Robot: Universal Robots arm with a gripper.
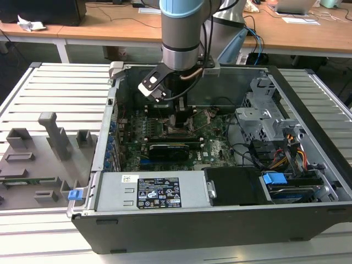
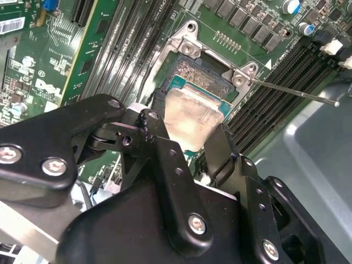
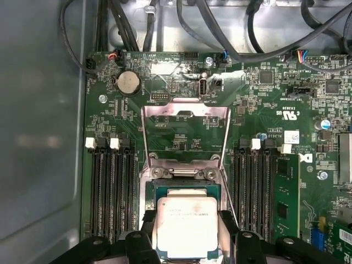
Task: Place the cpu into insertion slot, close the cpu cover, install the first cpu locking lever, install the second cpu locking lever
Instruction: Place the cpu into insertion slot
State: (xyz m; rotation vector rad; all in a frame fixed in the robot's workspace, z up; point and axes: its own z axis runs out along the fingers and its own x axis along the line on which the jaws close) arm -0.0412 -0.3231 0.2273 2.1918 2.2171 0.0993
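Note:
The cpu (image 3: 186,226), a pale silver square on a green base, sits between the two black fingers (image 3: 147,220) of my gripper (image 3: 187,220), which is shut on its opposite edges. In the second wrist view the cpu (image 2: 192,115) hangs partly over the insertion slot (image 2: 199,74), whose gold contact field shows beyond the chip's far edge. The cpu cover (image 3: 186,113), a silver frame with a cut-out centre, stands flipped open behind the slot. A thin locking lever (image 2: 291,92) sticks out to one side, unlatched. In the exterior view the gripper (image 1: 179,118) is low inside the open computer case.
Black memory slots (image 3: 107,187) flank the socket on both sides. Cables (image 3: 220,33) run along the case wall behind the board. In the exterior view a grey drive cage (image 1: 264,115) stands at the right and a power supply (image 1: 148,192) at the front.

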